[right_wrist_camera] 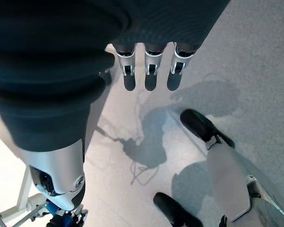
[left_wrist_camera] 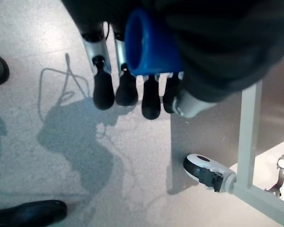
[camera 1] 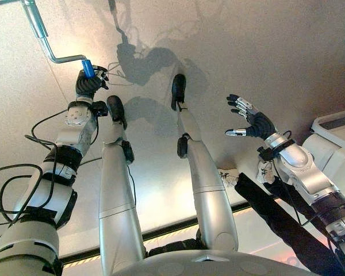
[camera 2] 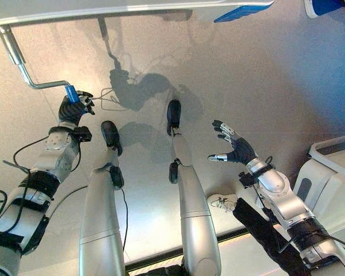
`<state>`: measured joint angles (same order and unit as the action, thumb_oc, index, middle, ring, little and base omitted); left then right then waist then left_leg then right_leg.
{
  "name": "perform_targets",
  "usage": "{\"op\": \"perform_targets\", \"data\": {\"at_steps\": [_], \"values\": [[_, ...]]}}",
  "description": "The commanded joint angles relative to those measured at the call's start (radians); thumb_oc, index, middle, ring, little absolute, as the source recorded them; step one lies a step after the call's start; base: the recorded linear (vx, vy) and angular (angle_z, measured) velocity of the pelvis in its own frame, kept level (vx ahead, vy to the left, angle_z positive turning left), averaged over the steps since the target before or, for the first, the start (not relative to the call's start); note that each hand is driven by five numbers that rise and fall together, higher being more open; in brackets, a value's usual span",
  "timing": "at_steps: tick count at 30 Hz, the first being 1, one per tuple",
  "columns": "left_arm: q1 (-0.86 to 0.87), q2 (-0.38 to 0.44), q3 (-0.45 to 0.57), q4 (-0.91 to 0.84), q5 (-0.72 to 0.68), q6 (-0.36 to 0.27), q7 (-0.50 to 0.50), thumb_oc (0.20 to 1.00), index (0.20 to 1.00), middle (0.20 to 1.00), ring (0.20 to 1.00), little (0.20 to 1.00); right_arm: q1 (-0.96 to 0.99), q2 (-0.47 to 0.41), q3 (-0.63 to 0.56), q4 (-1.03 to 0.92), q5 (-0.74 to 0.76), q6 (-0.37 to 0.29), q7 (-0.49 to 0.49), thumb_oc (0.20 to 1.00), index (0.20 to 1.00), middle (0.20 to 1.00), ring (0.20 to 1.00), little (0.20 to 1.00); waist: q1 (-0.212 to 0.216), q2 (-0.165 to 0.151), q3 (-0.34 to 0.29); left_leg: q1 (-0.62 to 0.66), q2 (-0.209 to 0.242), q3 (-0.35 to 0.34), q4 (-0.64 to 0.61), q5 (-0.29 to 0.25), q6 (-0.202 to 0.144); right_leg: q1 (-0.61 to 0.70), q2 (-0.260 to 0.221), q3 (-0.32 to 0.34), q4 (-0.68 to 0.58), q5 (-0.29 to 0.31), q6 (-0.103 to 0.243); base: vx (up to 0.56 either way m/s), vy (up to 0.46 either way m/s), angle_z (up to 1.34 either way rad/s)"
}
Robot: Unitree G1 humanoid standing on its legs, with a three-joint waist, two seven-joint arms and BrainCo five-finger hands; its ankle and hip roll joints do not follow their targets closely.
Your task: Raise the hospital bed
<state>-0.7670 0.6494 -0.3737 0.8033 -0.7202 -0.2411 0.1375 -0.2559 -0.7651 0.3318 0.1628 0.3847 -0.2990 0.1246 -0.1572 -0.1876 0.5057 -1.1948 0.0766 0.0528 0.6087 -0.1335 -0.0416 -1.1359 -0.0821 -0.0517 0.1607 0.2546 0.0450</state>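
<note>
Here, left hand point(camera 1: 89, 84) fingers point(left_wrist_camera: 127, 88) around blue crank grip point(left_wrist_camera: 149, 45).

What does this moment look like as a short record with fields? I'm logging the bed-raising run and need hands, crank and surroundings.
left hand: shut on the crank's blue grip
blue grip: at the end of the silver crank
right hand: open, fingers spread, over the floor, holding nothing
bed frame: pale bar with a caster wheel on the floor
person: a dark trouser leg and white shoe beside the right arm
</note>
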Motion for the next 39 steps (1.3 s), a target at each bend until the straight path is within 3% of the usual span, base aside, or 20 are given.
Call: {"op": "perform_targets", "data": {"at_steps": [1, 2, 3, 4, 20, 31, 32, 36, 37, 39], "values": [[-0.036, -0.039, -0.016, -0.007, 0.075, 0.006, -0.010, 0.416, 0.416, 0.416, 0.416, 0.416, -0.017, -0.039, 0.032, -0.012, 0.021, -0.005, 0.005, 1.000, 1.000, 1.000, 1.000, 1.000, 0.011, 0.018, 0.014, 0.109, -0.032, -0.019, -0.183, 0.072, 0.039, 0.046, -0.003, -0.055, 0.145, -0.153, 0.068, 0.00, 0.000, 0.00], [-0.036, -0.039, -0.016, -0.007, 0.075, 0.006, -0.010, 0.507, 0.507, 0.507, 0.507, 0.507, -0.017, -0.039, 0.032, -0.012, 0.021, -0.005, 0.005, 1.000, 1.000, 1.000, 1.000, 1.000, 0.011, 0.018, 0.014, 0.109, -0.032, -0.019, -0.183, 0.072, 0.039, 0.046, -0.003, -0.055, 0.145, -0.153, 0.068, -0.03, -0.039, -0.01], [-0.029, -0.046, -0.013, -0.006, 0.075, 0.006, -0.012, 0.884, 0.884, 0.884, 0.884, 0.884, -0.014, -0.039, 0.033, -0.011, 0.018, -0.004, 0.005, 1.000, 1.000, 1.000, 1.000, 1.000, 0.014, 0.021, 0.014, 0.114, -0.032, -0.018, -0.180, 0.073, 0.039, 0.050, -0.005, -0.056, 0.150, -0.154, 0.066, -0.03, -0.029, 0.00], [-0.023, -0.052, -0.012, -0.006, 0.077, 0.007, -0.012, 1.000, 1.000, 1.000, 1.000, 1.000, -0.013, -0.037, 0.032, -0.009, 0.018, -0.004, 0.004, 1.000, 1.000, 1.000, 1.000, 1.000, 0.014, 0.023, 0.014, 0.116, -0.033, -0.018, -0.177, 0.072, 0.039, 0.054, -0.005, -0.056, 0.154, -0.155, 0.065, -0.03, -0.029, 0.00], [0.077, -0.114, 0.001, 0.038, 0.126, 0.035, -0.057, 1.000, 1.000, 1.000, 1.000, 1.000, 0.021, -0.012, 0.042, 0.032, 0.002, 0.013, 0.006, 1.000, 1.000, 1.000, 1.000, 1.000, 0.033, 0.055, 0.013, 0.267, -0.047, -0.003, -0.194, 0.090, 0.030, 0.202, -0.018, -0.066, 0.148, -0.157, 0.049, -0.05, -0.026, 0.01], [0.237, -0.187, 0.051, 0.138, 0.267, 0.068, -0.095, 1.000, 1.000, 1.000, 1.000, 1.000, 0.082, 0.065, 0.040, 0.100, -0.033, 0.038, 0.016, 1.000, 1.000, 1.000, 1.000, 1.000, 0.053, 0.078, -0.027, 0.428, -0.049, 0.011, -0.170, 0.058, 0.026, 0.354, -0.016, -0.073, 0.188, -0.210, 0.038, -0.01, -0.009, -0.02], [0.272, -0.209, 0.066, 0.214, 0.336, 0.081, -0.104, 1.000, 1.000, 1.000, 1.000, 1.000, 0.079, 0.099, 0.051, 0.148, -0.051, 0.047, 0.014, 1.000, 1.000, 1.000, 1.000, 1.000, 0.059, 0.082, -0.040, 0.488, -0.050, 0.013, -0.170, 0.049, 0.025, 0.416, -0.017, -0.073, 0.194, -0.228, 0.037, 0.05, 0.002, 0.01], [0.361, -0.256, 0.114, 0.274, 0.372, 0.086, -0.115, 1.000, 1.000, 1.000, 1.000, 1.000, 0.082, 0.162, 0.060, 0.236, -0.078, 0.059, 0.001, 1.000, 1.000, 1.000, 1.000, 1.000, 0.082, 0.094, -0.053, 0.637, -0.052, 0.019, -0.212, 0.043, 0.025, 0.556, -0.012, -0.076, 0.181, -0.251, 0.037, 0.08, 0.004, -0.08], [0.407, -0.283, 0.126, 0.314, 0.403, 0.091, -0.133, 1.000, 1.000, 1.000, 1.000, 1.000, 0.080, 0.194, 0.063, 0.311, -0.083, 0.067, -0.002, 1.000, 1.000, 1.000, 1.000, 1.000, 0.091, 0.096, -0.073, 0.705, -0.059, 0.025, -0.258, 0.078, 0.031, 0.629, -0.012, -0.079, 0.144, -0.231, 0.032, 0.07, -0.002, -0.03], [0.431, -0.290, 0.132, 0.327, 0.432, 0.094, -0.135, 1.000, 1.000, 1.000, 1.000, 1.000, 0.083, 0.208, 0.062, 0.345, -0.095, 0.070, -0.004, 1.000, 1.000, 1.000, 1.000, 1.000, 0.098, 0.100, -0.083, 0.747, -0.060, 0.025, -0.279, 0.080, 0.031, 0.667, -0.008, -0.078, 0.130, -0.233, 0.034, 0.09, 0.002, 0.03]]}}
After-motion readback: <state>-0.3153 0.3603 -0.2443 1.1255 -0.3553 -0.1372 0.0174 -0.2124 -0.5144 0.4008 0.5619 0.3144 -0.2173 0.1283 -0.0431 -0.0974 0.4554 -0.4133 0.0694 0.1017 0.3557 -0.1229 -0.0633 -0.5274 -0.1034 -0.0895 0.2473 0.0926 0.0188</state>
